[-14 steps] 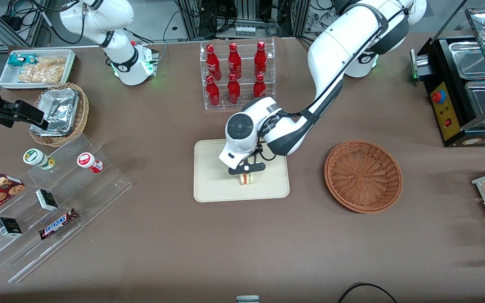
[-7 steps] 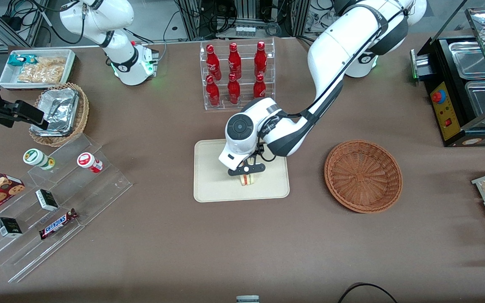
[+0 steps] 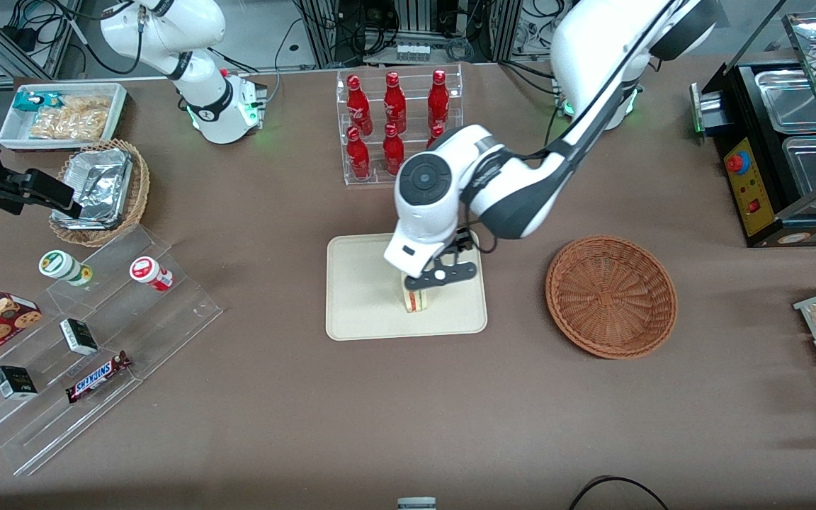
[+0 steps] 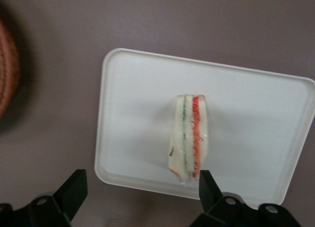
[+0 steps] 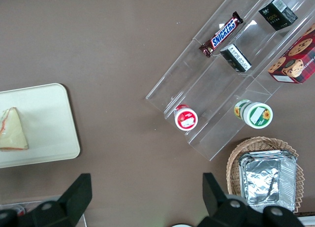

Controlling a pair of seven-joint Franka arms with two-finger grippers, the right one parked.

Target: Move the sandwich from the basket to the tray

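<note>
The sandwich [image 3: 416, 301] [image 4: 189, 138] [image 5: 11, 131], a pale wedge with red and green layers on its cut edge, rests on the cream tray [image 3: 358, 297] [image 4: 138, 113] [image 5: 49, 118]. It sits near the middle of the tray. My gripper [image 3: 440, 278] [image 4: 141, 180] hangs open well above the tray. Its black fingers are spread wide with nothing between them, and the sandwich is below it, apart from it. The reddish-brown basket [image 3: 611, 295] [image 4: 6, 64] stands empty beside the tray, toward the working arm's end of the table.
A clear rack of red bottles [image 3: 397, 124] stands farther from the front camera than the tray. Toward the parked arm's end are a stepped acrylic shelf of snacks [image 3: 89, 333], a tan wicker basket with foil containers [image 3: 100, 191] and a white bin [image 3: 64, 113]. A black food warmer [image 3: 790, 142] sits at the working arm's end.
My gripper has risen off the sandwich and shifted slightly toward the basket. The sandwich stays on the tray where it was.
</note>
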